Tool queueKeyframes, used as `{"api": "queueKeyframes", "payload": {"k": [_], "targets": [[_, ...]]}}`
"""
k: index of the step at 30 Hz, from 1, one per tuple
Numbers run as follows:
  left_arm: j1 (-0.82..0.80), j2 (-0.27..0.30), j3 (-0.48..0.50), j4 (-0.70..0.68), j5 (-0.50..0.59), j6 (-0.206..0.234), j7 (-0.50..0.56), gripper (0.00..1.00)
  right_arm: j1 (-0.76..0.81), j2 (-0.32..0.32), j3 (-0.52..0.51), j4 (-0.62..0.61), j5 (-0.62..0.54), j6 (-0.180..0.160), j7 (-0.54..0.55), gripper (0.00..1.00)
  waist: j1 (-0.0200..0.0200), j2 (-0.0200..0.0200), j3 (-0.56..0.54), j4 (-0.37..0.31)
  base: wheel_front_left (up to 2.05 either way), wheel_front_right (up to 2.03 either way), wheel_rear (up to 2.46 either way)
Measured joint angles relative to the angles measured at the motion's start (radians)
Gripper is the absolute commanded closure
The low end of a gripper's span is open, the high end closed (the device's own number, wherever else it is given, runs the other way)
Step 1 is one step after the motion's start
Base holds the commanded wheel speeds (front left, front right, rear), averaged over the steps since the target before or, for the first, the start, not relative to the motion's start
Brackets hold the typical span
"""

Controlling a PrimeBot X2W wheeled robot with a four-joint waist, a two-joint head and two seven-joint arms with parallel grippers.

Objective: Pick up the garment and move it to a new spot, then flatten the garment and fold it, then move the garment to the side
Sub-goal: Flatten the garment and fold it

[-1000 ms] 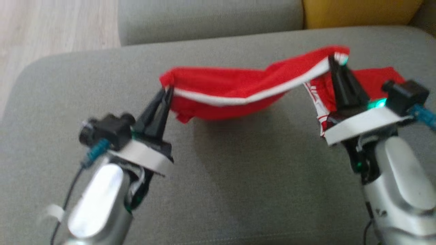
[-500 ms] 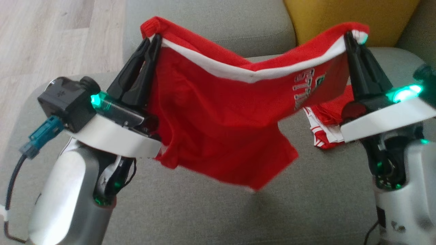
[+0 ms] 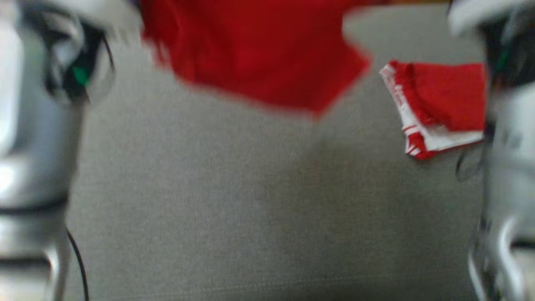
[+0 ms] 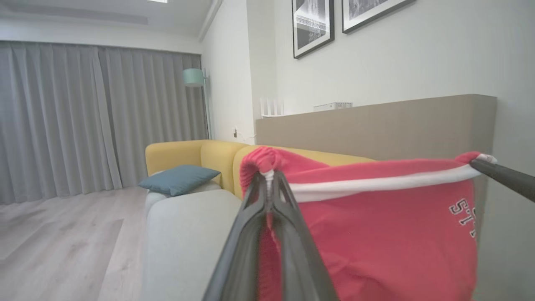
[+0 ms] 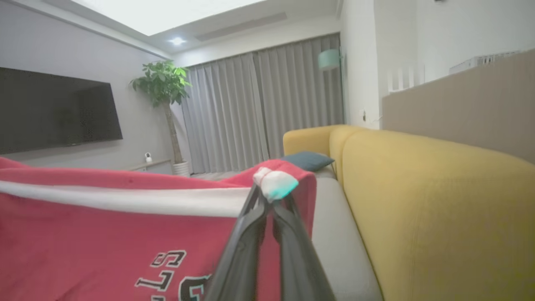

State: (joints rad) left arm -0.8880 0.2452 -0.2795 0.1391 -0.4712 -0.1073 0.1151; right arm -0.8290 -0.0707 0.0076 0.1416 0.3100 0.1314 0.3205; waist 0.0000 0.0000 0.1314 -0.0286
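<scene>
right tool (image 5: 267,204) | clamped on red garment (image 5: 104,251) | lettering "ST" (rest cut off)

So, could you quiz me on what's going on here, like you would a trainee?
1. What holds the red garment up? A) one tool B) both tools C) a hand
2. True or false: it lies flat on the seat.
3. Fill in: another folded garment lies on the grey ____.
Key: 1 B, left tool and right tool, both shut on it; 2 false; 3 sofa.

Right gripper (image 5: 267,200) pinching red garment's (image 5: 104,234) white band.
</scene>
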Motion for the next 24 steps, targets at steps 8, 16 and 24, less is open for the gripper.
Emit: {"api": "queueKeyframes", "payload": {"k": [8,16,24], "targets": [[-0.488,-0.04,0.037,0.372,0.055,-0.012,-0.231,1.0,-0.576,0.001,-0.063,0.463,-0.15,0.0,-0.347,1.0,0.0001,0.0,0.214,0.021,0.0,0.0,0.0],[-0.491,-0.131,0.022,0.592,0.041,-0.025,-0.356,1.0,-0.618,0.011,-0.115,0.808,-0.166,0.001,-0.511,1.0,0.0004,-0.0001,0.347,0.061,0.0,0.0,0.0],[-0.235,-0.157,-0.07,0.568,0.03,-0.025,-0.365,1.0,-0.465,0.005,-0.057,1.034,-0.139,0.001,-0.514,1.0,0.0001,0.0,0.362,0.091,0.0,0.0,0.0]]}}
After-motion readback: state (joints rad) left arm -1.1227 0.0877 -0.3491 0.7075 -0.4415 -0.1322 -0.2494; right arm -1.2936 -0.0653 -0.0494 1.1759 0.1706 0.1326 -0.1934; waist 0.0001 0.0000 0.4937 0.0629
